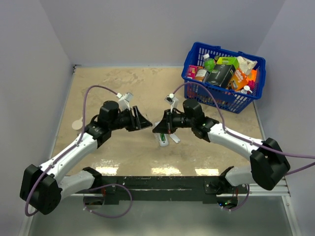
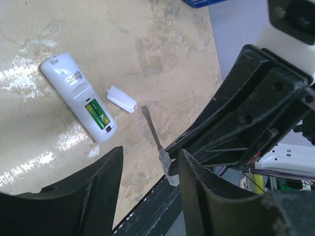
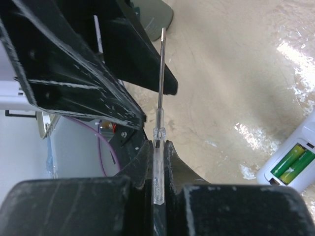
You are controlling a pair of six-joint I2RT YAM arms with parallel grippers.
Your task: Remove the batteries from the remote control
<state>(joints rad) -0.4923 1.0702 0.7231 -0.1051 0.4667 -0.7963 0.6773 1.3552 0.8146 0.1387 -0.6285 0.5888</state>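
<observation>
Lying near right claw (image 1: pixel 156 129), remote control (image 1: pixel 162 139)

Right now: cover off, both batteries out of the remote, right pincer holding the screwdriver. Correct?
No. Both batteries sit in the remote bay, as the left wrist view shows. The cover is off; right pincer does hold the screwdriver.

In the right wrist view we see the remote control (image 3: pixel 307 132) cut by the edge, 2 batteries (image 3: pixel 290 163) showing.

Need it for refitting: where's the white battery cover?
Left wrist view: the cover lies on the table just right of the remote, apart from it, near the tip of the screwdriver.
</observation>
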